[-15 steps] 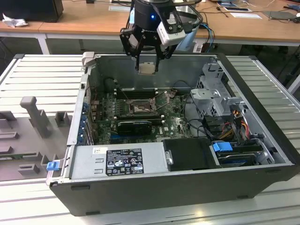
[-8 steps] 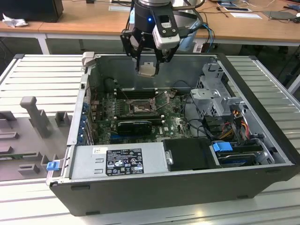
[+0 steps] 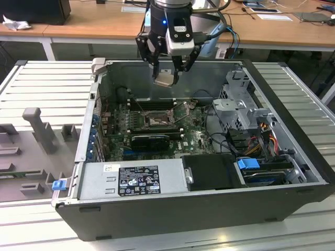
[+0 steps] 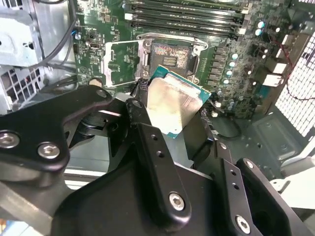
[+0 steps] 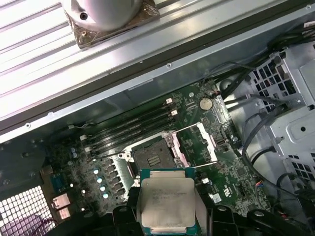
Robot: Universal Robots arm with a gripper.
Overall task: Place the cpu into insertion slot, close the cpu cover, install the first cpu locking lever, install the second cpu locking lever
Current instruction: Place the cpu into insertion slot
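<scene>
Well above the insertion slot (image 5: 151,158), clear of its rim, the gripper (image 3: 167,74) clamps the cpu (image 5: 167,200).

Silvery-topped, green-edged cpu (image 5: 167,204) hangs above the board, well clear of the insertion slot (image 5: 151,160). Slot dark, uncovered. Metal-frame cpu cover (image 5: 210,146) swung open just beside it.

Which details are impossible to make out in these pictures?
- Underside of the cpu: faces away in both wrist views.
- One edge of the cpu, first wrist view: cut off at the picture's edge.
- Part of the insertion slot, second wrist view: hidden behind the cpu.
- Inside of the slot, exterior view: too small.
</scene>
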